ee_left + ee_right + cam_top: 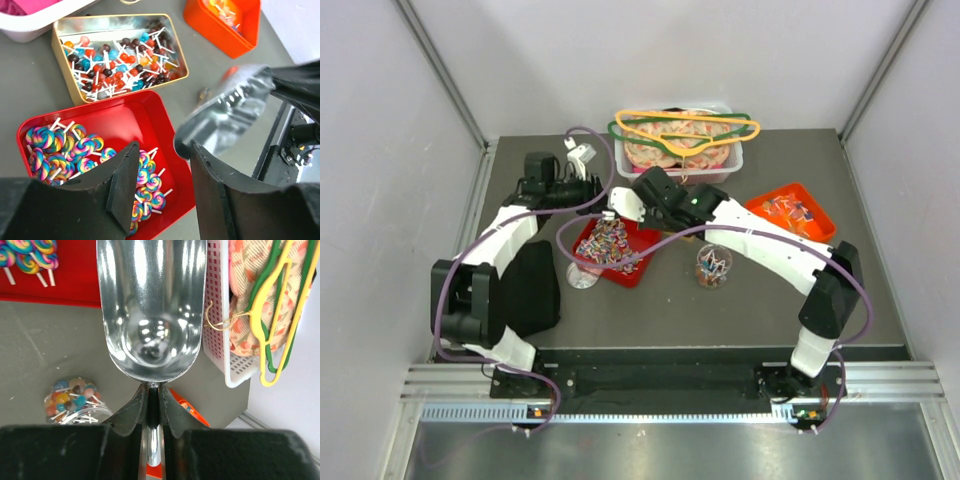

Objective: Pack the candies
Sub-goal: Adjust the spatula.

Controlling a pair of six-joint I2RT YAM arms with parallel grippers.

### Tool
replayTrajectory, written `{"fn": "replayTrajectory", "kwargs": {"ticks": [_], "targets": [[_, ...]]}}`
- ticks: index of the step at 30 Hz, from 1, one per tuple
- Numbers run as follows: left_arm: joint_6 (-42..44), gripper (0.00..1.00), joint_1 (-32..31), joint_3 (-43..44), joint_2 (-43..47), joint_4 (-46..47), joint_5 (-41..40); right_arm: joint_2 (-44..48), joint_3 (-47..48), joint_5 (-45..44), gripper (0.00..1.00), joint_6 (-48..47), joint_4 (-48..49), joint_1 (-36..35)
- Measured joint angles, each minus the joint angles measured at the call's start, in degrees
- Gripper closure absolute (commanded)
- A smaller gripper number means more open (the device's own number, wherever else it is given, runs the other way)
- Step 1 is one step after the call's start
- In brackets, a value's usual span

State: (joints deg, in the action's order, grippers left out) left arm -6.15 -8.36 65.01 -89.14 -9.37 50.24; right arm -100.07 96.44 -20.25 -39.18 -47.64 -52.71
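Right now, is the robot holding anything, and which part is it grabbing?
The right end effector is shut on the thin handle of a shiny metal scoop. The left end effector is open and holds nothing.

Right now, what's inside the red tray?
Rainbow swirl lollipops, heaped toward one side of the red tray; the rest of its floor is bare. The left gripper hides part of the heap and the near edge.
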Motion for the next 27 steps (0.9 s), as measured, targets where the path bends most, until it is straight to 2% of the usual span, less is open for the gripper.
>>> {"fn": "replayTrajectory", "kwargs": {"ticks": [9,27], "targets": [[-0.2,0.51,-0.9,0.0,-2.9,0.4,-3.2,0.2,0.0,1.4,1.00,0.5,-1.3,-2.0],[0.1,0.51,-1.8,0.0,-4.2,0.4,-4.1,1.5,0.0,2.6,1.00,1.5,-1.2,-2.8]]}}
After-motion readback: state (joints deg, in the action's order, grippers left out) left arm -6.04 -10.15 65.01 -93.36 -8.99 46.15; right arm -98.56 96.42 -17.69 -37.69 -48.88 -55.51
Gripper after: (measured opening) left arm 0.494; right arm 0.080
